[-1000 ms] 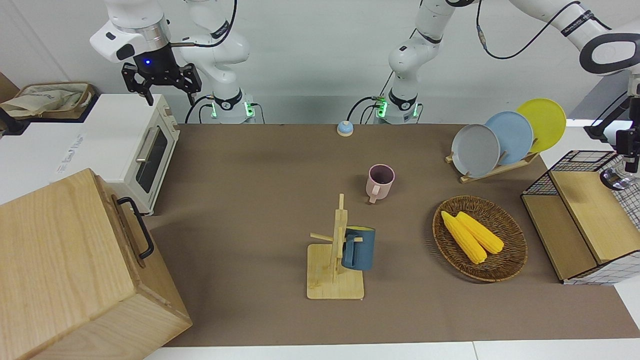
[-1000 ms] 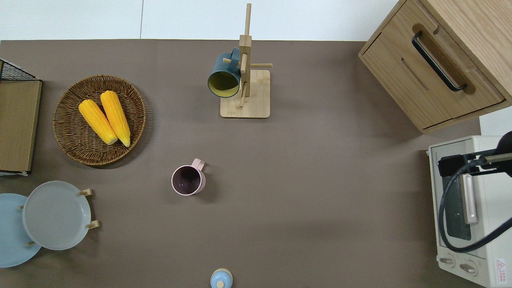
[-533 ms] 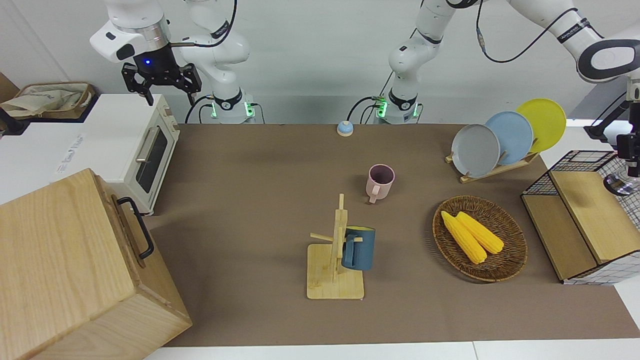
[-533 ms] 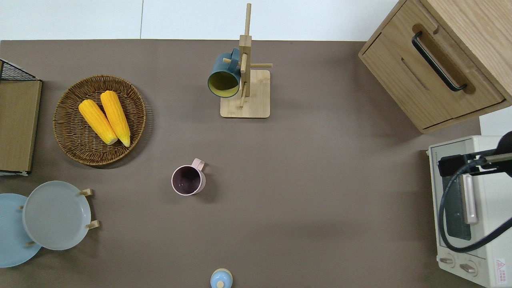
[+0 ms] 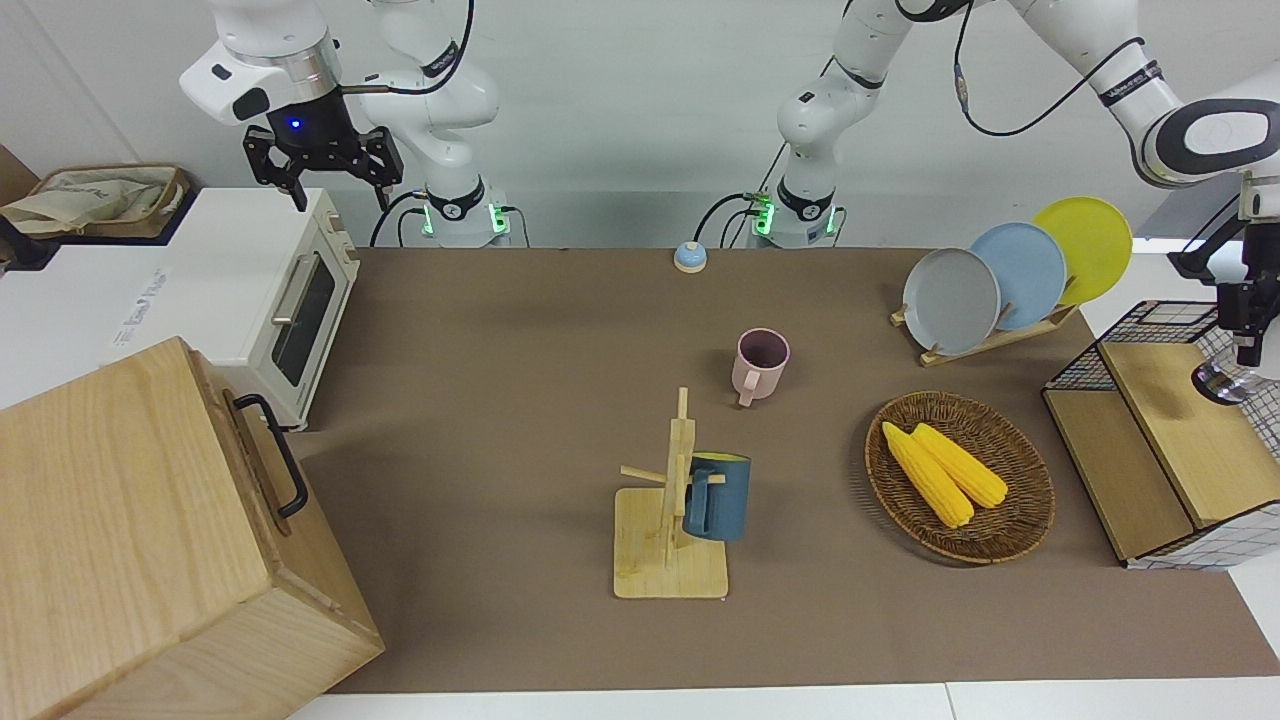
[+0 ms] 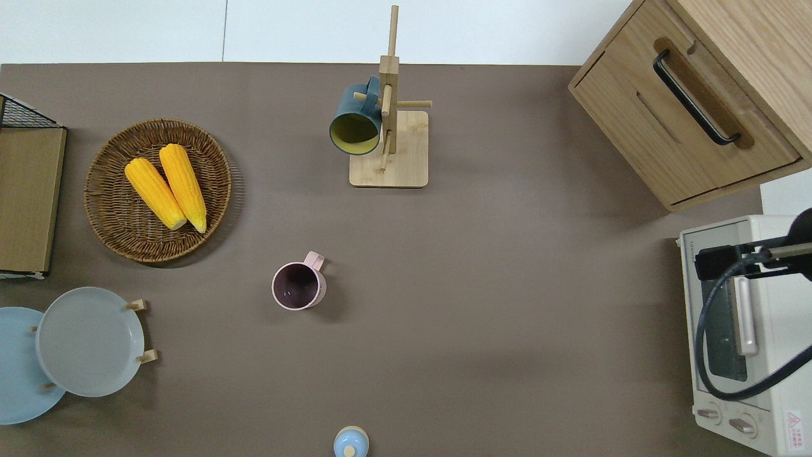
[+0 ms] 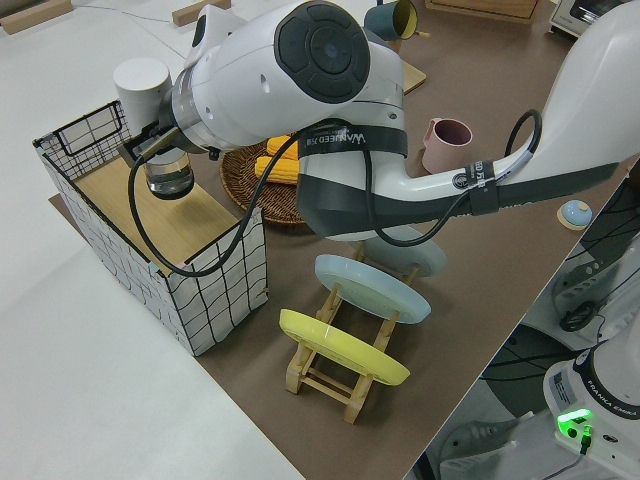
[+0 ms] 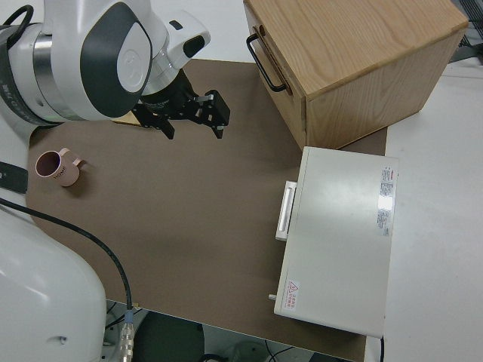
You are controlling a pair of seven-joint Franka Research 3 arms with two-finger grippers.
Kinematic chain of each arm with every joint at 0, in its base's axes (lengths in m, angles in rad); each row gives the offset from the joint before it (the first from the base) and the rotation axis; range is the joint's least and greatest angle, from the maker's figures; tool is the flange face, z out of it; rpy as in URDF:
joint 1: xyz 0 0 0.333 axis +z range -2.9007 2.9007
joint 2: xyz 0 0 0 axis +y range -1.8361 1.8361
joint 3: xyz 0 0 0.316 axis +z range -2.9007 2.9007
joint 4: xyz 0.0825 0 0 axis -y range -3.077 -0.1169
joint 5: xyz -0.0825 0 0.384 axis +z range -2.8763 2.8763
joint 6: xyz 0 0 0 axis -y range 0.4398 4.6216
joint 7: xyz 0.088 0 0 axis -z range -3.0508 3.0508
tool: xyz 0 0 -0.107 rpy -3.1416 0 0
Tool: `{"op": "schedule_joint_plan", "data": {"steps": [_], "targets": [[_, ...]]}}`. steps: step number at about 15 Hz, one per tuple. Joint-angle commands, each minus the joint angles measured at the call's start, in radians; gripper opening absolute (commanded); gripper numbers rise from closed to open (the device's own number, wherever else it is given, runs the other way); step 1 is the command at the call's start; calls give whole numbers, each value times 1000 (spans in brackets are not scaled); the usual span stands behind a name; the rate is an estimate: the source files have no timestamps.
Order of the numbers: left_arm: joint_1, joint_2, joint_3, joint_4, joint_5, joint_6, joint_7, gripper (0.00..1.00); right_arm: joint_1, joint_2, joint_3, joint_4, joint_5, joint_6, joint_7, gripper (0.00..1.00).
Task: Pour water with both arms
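Observation:
My left gripper is up at the left arm's end of the table, over the wooden shelf of a black wire basket. It is shut on a white container with a clear lower end that hangs upright just above the shelf; the container also shows in the left side view. The arm's wrist hides the fingers there. My right arm is parked, its gripper open and empty. A pink mug stands upright mid-table.
A dark blue mug hangs on a wooden mug rack. A wicker tray holds two corn cobs. A plate rack holds three plates. A white toaster oven, a wooden cabinet and a small blue bell also stand here.
My left arm has carried the container lower, toward the wooden shelf in the wire basket. The right arm has barely moved.

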Motion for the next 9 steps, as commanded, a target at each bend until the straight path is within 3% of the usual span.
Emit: {"op": "schedule_joint_plan", "data": {"steps": [1, 9], "targets": [[13, 7, -8, -1, -34, 31, 40, 0, -2, -16, 0, -17, -4, 8, -21, 992], [16, 44, -8, -1, -34, 45, 64, 0, -2, -16, 0, -17, -4, 8, -21, 992]]}}
